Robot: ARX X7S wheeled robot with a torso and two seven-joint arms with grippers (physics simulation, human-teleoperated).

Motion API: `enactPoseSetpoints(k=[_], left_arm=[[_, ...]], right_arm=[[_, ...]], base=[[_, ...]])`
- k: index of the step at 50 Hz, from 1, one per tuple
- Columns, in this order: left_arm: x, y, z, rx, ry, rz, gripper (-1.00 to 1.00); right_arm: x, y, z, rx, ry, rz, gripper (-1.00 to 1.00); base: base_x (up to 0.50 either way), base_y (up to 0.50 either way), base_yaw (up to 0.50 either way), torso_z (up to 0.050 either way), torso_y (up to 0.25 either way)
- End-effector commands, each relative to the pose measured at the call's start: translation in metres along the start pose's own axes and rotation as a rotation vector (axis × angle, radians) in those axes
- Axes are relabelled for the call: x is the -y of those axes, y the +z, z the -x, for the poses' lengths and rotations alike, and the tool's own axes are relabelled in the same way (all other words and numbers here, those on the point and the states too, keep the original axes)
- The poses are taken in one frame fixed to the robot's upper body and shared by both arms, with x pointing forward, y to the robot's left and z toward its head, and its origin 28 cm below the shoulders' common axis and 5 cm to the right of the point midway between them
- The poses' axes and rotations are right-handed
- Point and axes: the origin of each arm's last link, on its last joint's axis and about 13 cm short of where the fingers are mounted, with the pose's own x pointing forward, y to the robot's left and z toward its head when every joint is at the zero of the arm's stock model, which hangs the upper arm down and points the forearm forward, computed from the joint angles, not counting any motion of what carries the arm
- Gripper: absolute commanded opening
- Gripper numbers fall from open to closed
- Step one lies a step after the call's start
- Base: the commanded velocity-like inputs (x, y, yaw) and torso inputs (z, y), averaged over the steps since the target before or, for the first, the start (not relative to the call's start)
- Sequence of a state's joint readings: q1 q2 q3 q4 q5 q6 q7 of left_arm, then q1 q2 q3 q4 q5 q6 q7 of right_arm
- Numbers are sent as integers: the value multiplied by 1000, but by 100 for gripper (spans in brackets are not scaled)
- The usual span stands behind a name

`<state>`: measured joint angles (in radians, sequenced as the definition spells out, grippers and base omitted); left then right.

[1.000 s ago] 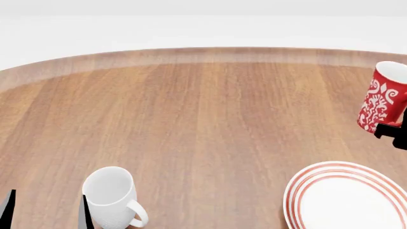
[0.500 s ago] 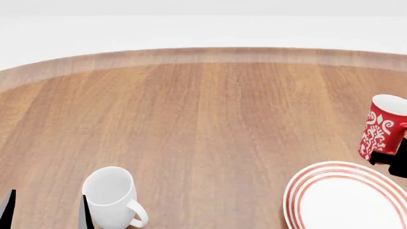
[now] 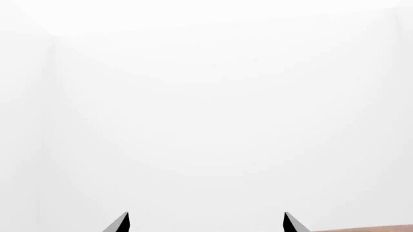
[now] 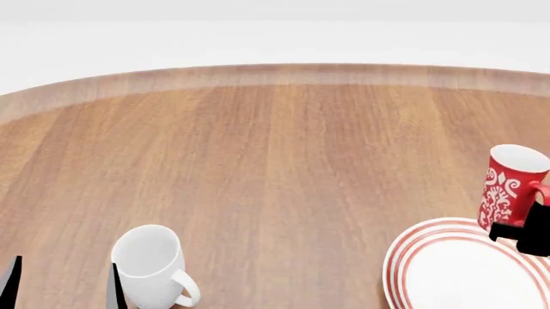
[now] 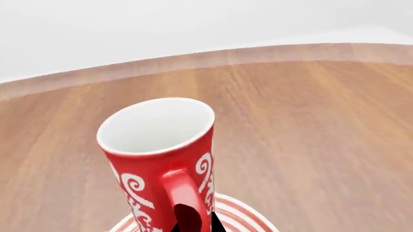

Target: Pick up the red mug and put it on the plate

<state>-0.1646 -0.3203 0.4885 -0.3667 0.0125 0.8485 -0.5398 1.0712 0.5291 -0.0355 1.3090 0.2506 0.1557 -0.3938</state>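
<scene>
The right gripper [image 4: 526, 233] holds the red mug [image 4: 509, 187] by its handle [image 5: 183, 193], above the far rim of the plate [image 4: 404, 257]; the mug is nearly upright, slightly tilted; the left gripper [image 4: 62, 283] stands wide open just beside the white mug [image 4: 151, 264] on the wooden table [image 4: 275, 154]; its two fingertips [image 3: 121, 223] hold nothing.

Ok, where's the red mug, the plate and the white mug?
red mug [image 4: 509, 190], head view, on its patterned side.
plate [image 4: 464, 270], head view, on its white middle.
white mug [image 4: 148, 267], head view, on its outer wall.
</scene>
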Motion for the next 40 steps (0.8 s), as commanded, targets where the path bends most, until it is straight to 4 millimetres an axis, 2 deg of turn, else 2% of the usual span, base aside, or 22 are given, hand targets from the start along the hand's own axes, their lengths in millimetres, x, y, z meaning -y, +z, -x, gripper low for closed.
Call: enactPoseSetpoints(k=[1,13,22,40], left_arm=[[0,0,0,-3,-2,-1,100],[0,0,0,-6,-2,-1,100],[0,0,0,-7,-3,-1,100],[0,0,0,-6,-2,-1,100]], right_arm=[[-5,-8,-3,71,72,-17,-100],[-7,-26,-2,109,69,-90,-100],[-9,-26,-3,157,36,-106,-100],[-15,-23,-6,223,-16,13,-100]], base=[[0,0,0,0,10],[0,0,0,0,0],[0,0,0,0,0],[0,0,0,0,1]])
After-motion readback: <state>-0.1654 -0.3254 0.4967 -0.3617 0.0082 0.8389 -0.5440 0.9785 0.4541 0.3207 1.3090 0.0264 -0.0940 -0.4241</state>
